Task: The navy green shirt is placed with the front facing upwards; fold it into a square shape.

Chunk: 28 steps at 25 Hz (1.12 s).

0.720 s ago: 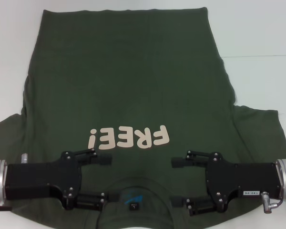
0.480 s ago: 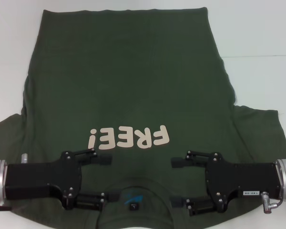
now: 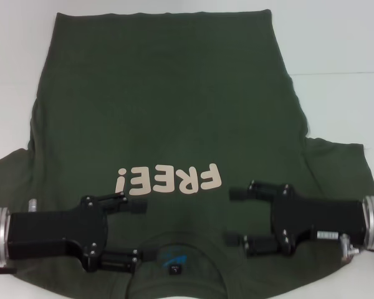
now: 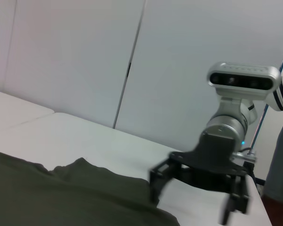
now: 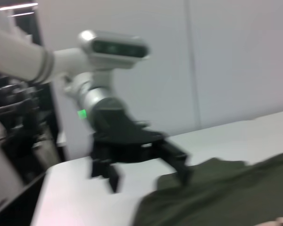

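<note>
The navy green shirt (image 3: 168, 106) lies spread flat with its front up, the cream letters "FREE!" (image 3: 168, 179) reading upside down towards me. Its round collar (image 3: 151, 242) with a blue label (image 3: 173, 255) is at the near edge, between my two grippers. My left gripper (image 3: 137, 232) is open, low over the left shoulder beside the collar. My right gripper (image 3: 235, 216) is open over the right shoulder, a little farther from me. The left wrist view shows the right gripper (image 4: 191, 207) open above the shirt (image 4: 61, 197). In the right wrist view the left gripper (image 5: 148, 181) stands open at the shirt (image 5: 217, 193) edge.
The shirt rests on a white table (image 3: 336, 50) that shows at the far left and right. Both short sleeves spread outward, the left sleeve (image 3: 6, 180) and the right sleeve (image 3: 343, 168). White wall panels stand behind the table in the wrist views.
My right gripper has shifted away from me, towards the letters, and still stands open. The left gripper and the shirt have not moved.
</note>
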{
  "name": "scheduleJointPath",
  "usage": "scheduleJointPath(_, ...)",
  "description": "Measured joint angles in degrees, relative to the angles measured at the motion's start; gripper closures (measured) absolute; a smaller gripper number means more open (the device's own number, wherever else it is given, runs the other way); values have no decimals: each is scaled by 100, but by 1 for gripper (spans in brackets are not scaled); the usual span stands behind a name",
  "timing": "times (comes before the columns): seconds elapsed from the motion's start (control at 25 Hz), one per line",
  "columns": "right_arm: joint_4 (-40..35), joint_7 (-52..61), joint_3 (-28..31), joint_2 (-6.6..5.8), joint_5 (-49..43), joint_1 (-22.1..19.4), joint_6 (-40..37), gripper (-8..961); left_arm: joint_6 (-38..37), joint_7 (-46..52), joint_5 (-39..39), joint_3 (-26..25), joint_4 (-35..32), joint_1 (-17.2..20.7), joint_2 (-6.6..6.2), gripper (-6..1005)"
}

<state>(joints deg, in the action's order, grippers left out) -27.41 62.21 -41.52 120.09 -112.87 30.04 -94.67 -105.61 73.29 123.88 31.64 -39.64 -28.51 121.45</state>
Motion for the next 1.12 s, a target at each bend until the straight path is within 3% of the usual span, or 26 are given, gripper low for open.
scheduleJointPath(0.16, -202, 339, 4, -23, 315, -17, 359, 41, 15, -6, -20, 3, 10, -51, 1, 70)
scheduleJointPath(0.4, -1455, 1808, 11, -21, 415, -124, 1154, 39, 24, -8, -32, 26, 65, -149, 5, 70)
scheduleJointPath(0.68, -3427, 4012, 21, -38, -835, -344, 2168, 45, 104, -8, -40, 44, 164, -284, 65, 69)
scheduleJointPath(0.92, -4945, 5692, 31, -39, -2800, -347, 1615, 42, 142, -6, -41, 44, 199, -356, 96, 69)
scheduleJointPath(1.12, -5357, 6475, 63, -65, -3733, -164, 517, 44, 176, -9, -45, 18, 215, -346, 112, 69)
